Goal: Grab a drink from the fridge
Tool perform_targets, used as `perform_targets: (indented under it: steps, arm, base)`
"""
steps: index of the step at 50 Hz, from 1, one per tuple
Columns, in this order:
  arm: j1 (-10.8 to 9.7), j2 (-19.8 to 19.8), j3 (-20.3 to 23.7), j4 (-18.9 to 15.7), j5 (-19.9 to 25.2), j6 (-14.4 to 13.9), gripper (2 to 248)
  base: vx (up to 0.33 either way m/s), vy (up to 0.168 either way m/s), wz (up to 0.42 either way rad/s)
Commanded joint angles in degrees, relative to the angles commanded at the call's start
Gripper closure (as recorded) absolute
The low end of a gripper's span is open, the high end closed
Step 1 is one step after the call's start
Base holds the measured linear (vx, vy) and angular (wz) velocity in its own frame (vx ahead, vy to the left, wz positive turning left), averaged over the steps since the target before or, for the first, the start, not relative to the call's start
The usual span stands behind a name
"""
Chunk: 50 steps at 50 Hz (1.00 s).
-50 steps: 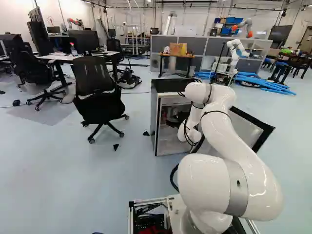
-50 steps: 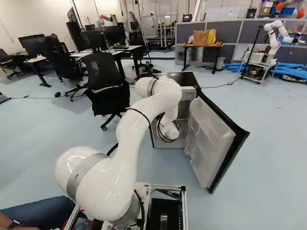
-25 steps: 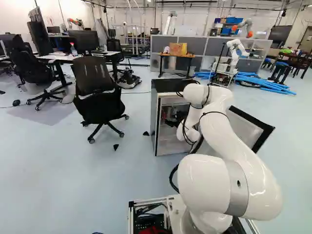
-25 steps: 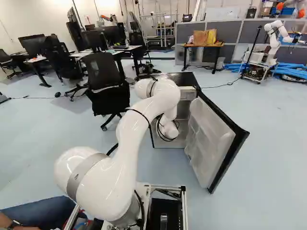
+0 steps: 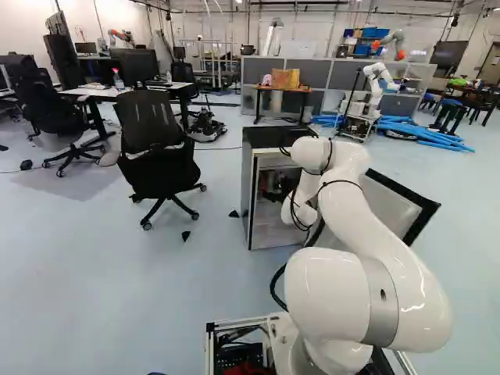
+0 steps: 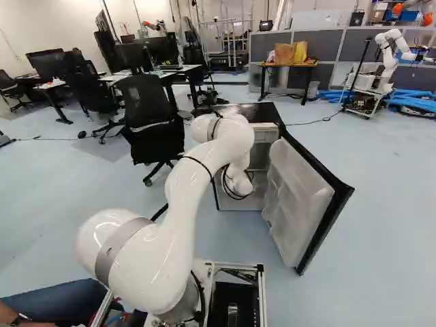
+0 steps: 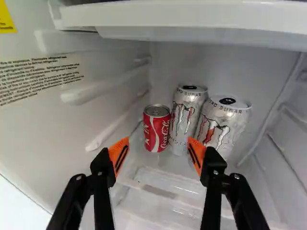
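Fridge (image 6: 259,112): opened, its door (image 6: 297,197) swung out beside the arm (image 6: 204,178).
End effector (image 5: 273,197): pointed into the fridge, its fingers spread apart.
Red can (image 7: 156,129): stood upright on the fridge's inner floor, seen ahead of the end effector (image 7: 158,143), between the fingers.
Middle silver can (image 7: 186,117): placed just beside the red can.
Outer silver can (image 7: 221,124): set next to the middle one, away from the red can.
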Motion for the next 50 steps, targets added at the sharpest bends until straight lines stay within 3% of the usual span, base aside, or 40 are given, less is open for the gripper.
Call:
perform_targets:
  steps: [50]
  arm:
    - [1.3, -4.6, -8.8, 0.0, 0.0, 0.0, 70]
  base:
    - [0.0, 0.0, 0.0]
